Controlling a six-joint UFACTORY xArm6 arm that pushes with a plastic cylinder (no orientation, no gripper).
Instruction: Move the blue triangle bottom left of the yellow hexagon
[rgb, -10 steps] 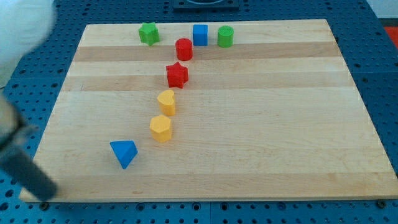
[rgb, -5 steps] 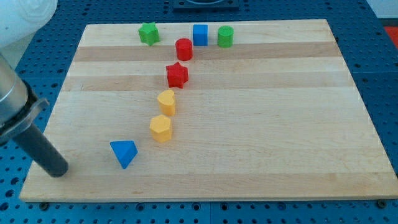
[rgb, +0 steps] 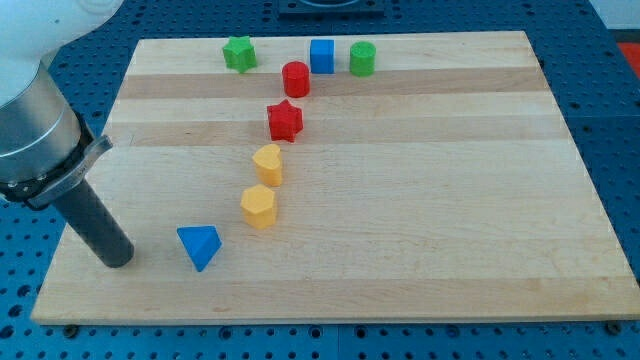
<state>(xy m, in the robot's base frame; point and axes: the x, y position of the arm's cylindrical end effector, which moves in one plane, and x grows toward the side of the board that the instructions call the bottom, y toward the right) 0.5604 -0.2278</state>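
The blue triangle (rgb: 200, 245) lies near the view's bottom left of the wooden board (rgb: 420, 200). The yellow hexagon (rgb: 258, 206) stands just up and right of it. My tip (rgb: 117, 259) rests on the board a short way left of the blue triangle, apart from it. The rod slants up to the view's left edge.
A yellow rounded block (rgb: 268, 163) sits above the hexagon, then a red star (rgb: 284, 121) and a red cylinder (rgb: 295, 77). A green star (rgb: 239, 53), a blue cube (rgb: 321, 55) and a green cylinder (rgb: 362, 59) line the view's top.
My tip has moved right and slightly up, from the board's bottom-left corner towards the blue triangle. No block has moved.
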